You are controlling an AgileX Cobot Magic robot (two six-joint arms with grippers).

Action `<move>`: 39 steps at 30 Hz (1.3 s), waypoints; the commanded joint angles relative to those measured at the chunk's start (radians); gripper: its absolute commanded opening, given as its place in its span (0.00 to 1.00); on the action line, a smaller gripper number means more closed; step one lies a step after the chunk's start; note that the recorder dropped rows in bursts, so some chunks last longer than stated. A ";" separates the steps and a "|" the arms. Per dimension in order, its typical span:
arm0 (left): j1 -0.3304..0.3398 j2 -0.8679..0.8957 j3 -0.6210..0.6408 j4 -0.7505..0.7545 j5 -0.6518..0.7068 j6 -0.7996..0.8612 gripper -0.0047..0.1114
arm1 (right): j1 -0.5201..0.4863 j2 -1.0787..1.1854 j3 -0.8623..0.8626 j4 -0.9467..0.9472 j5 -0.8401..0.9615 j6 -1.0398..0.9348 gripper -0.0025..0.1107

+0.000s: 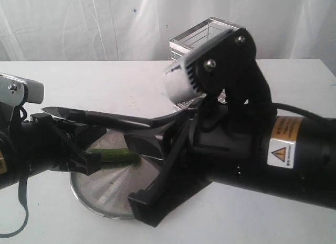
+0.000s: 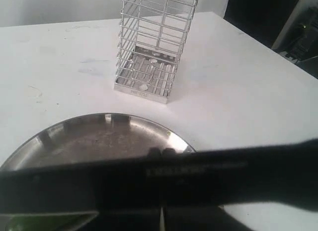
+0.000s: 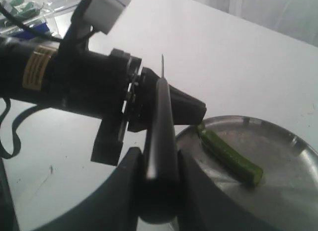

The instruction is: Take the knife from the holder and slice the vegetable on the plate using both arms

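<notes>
The knife [image 1: 94,116] was already out of the holder [image 1: 202,36], which stood on the bench [image 1: 294,81] at about 1 o'clock from the plate [image 1: 100,199] in the exterior view. The knife was gripped by its handle in the right end effector [image 3: 158,159], whose jaws were closed on it. The blade was pointed toward 9 o'clock and held in the air above the plate.

The left end effector [image 1: 90,161] was closed completely, and its tip was held in the air above the plate, clear of the vegetable [image 1: 119,156]. The stem was not pinched. The vegetable was laid on the 12 o'clock half of the plate.

Three dangers were judged from this position:

- The blade was passed just above the left end effector, so that end effector could be struck if the knife were lowered straight down.
- The handle is slim, so the knife could be twisted in the jaws under pressure.
- Since the round vegetable was not pinned, it could be rolled aside, or the plate could be pushed across the bench.
</notes>
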State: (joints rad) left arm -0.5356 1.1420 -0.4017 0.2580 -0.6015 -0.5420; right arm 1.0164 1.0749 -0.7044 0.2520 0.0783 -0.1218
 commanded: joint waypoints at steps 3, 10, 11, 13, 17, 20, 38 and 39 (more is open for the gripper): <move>-0.007 -0.002 -0.006 -0.003 -0.004 0.005 0.04 | -0.001 0.061 -0.005 -0.024 0.035 -0.010 0.02; -0.007 -0.002 -0.006 0.007 0.011 0.005 0.04 | -0.001 0.141 -0.005 -0.040 0.035 -0.010 0.02; -0.007 -0.002 -0.006 0.007 0.013 0.005 0.04 | -0.001 0.155 -0.005 -0.040 0.035 -0.010 0.02; -0.007 -0.002 -0.006 0.010 0.022 0.005 0.04 | -0.001 0.172 -0.005 -0.042 0.031 -0.010 0.02; -0.007 -0.002 -0.006 0.017 0.037 0.005 0.04 | -0.001 0.194 -0.005 -0.042 0.025 -0.010 0.02; -0.007 -0.002 -0.006 0.020 0.046 0.005 0.04 | -0.001 0.196 -0.005 -0.042 0.025 -0.010 0.02; -0.007 -0.001 -0.006 0.020 0.168 0.001 0.04 | -0.100 0.268 -0.005 -0.042 0.064 0.055 0.02; -0.007 -0.001 -0.006 0.020 0.168 0.001 0.04 | -0.100 0.277 -0.005 -0.042 0.068 0.055 0.02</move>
State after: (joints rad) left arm -0.5356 1.1420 -0.4033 0.2761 -0.4416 -0.5401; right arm 0.9268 1.3381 -0.7044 0.2196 0.1466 -0.0721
